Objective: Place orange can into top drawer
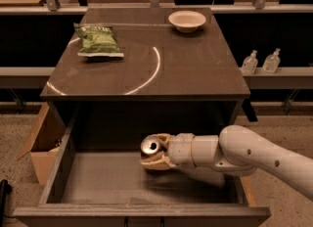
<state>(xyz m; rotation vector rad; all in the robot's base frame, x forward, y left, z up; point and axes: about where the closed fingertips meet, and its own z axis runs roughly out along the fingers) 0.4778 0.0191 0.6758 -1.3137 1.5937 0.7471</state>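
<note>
The top drawer stands pulled open below the cabinet top, its flat grey bottom in view. My gripper reaches in from the right on a white arm and is opening around the orange can. The can's silver pull-tab top faces the camera and tilts to the left. The can is low in the drawer, near the drawer's middle, with its shadow below it. Most of the can's body is hidden by the fingers.
A green chip bag and a white bowl lie on the cabinet top. A brown cardboard box stands on the floor at the left. Two clear bottles stand on a shelf at the right.
</note>
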